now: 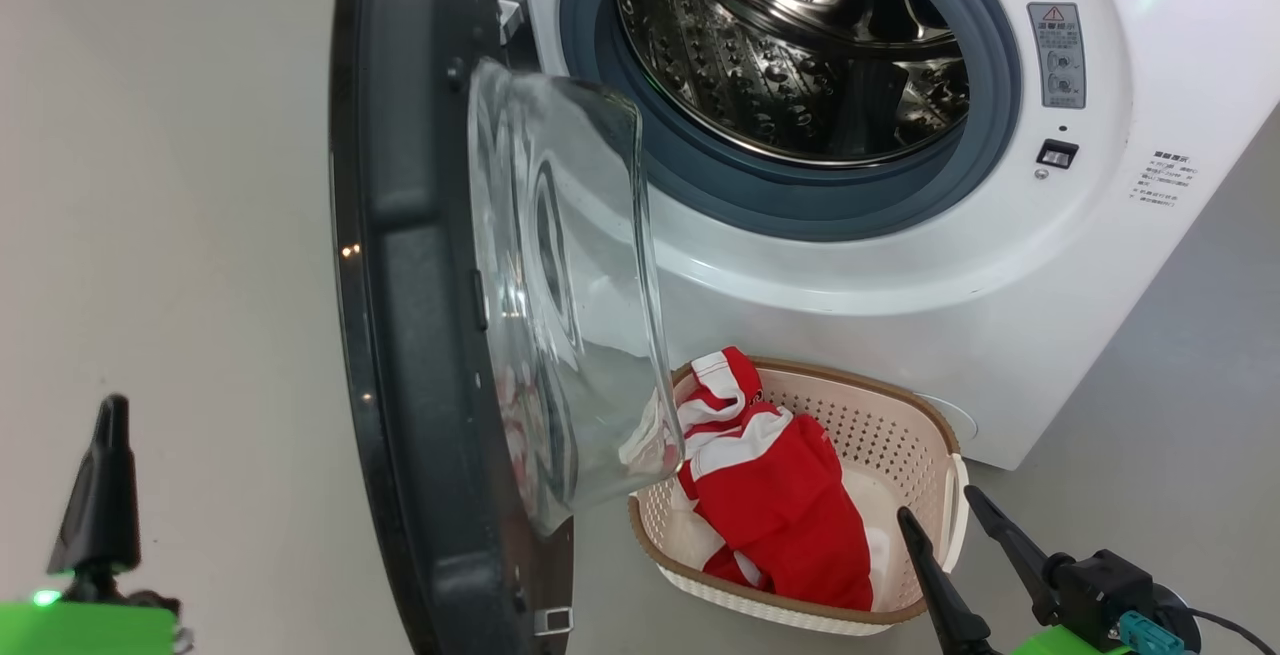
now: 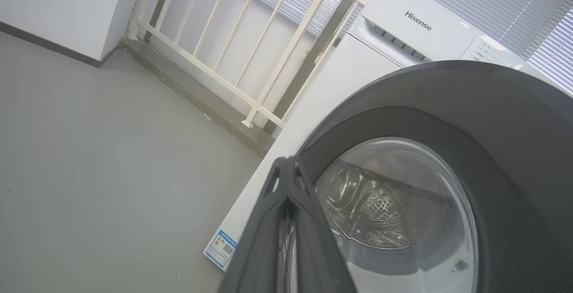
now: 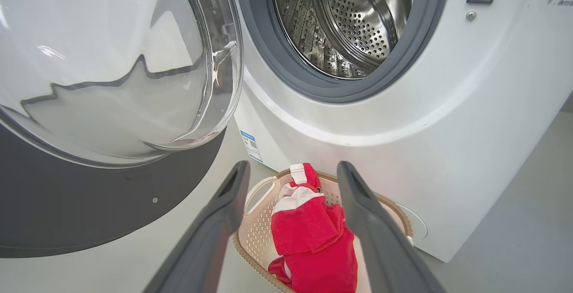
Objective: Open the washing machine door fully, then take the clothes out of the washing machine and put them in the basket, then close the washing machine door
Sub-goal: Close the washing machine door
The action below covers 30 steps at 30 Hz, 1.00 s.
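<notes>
Right gripper (image 3: pixel 293 167) fingers stand spread; the basket (image 3: pixel 253 235) holding the clothes (image 3: pixel 313 235) lies beyond them. Left gripper (image 2: pixel 287 162) fingers are pressed together near the washing machine door (image 2: pixel 515 118).

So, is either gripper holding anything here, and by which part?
Nothing is held. The left gripper is shut empty beside the washing machine door; the right gripper is open near the clothes in the basket.

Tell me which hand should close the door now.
Left, probably. Clothes are in the basket, drum looks empty. The shut left hand faces the door from outside, ready to push; the open right hand is by the basket, on the inner side.
</notes>
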{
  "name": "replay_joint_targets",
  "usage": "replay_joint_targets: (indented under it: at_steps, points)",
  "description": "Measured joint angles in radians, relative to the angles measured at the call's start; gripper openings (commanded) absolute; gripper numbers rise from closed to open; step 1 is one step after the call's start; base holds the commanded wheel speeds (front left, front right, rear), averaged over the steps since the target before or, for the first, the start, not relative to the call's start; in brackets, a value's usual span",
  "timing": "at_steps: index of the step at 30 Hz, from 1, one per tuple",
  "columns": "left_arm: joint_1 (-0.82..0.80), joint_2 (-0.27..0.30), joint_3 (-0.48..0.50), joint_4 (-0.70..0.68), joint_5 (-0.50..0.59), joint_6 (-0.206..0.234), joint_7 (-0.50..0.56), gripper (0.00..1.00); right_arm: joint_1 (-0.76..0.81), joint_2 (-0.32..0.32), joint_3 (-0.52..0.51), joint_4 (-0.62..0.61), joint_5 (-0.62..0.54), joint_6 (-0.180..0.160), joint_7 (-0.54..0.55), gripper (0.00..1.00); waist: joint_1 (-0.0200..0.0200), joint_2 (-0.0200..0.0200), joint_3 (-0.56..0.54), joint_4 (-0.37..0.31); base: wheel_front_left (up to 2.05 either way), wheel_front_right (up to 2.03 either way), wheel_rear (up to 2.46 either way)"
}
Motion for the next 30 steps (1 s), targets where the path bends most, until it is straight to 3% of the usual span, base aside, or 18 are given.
replay_joint_targets:
  at_steps: [6, 12, 18, 30]
  points:
    - [-0.019, 0.115, -0.026, -0.063, -0.342, 0.000, 0.164, 0.00, 0.000, 0.000, 0.000, 0.000, 0.000, 0.000, 0.000, 1.00, 0.0000, 0.0000, 0.003, 0.002, 0.00, 0.00, 0.00]
    - [-0.018, 0.195, -0.057, -0.102, -0.550, 0.000, 0.337, 0.00, 0.000, 0.000, 0.000, 0.000, 0.000, 0.000, 0.000, 1.00, 0.0000, 0.0000, 0.009, -0.004, 0.00, 0.00, 0.00]
    - [-0.016, 0.249, -0.094, -0.144, -0.648, 0.000, 0.479, 0.00, 0.000, 0.000, -0.001, 0.000, 0.000, 0.000, 0.000, 1.00, -0.0001, 0.0000, 0.019, -0.008, 0.00, 0.00, 0.00]
    - [-0.013, 0.256, -0.103, -0.256, -0.740, 0.000, 0.618, 0.00, -0.001, 0.000, -0.004, -0.001, 0.000, 0.000, 0.000, 1.00, 0.0000, 0.0000, 0.034, -0.033, 0.00, 0.00, 0.00]
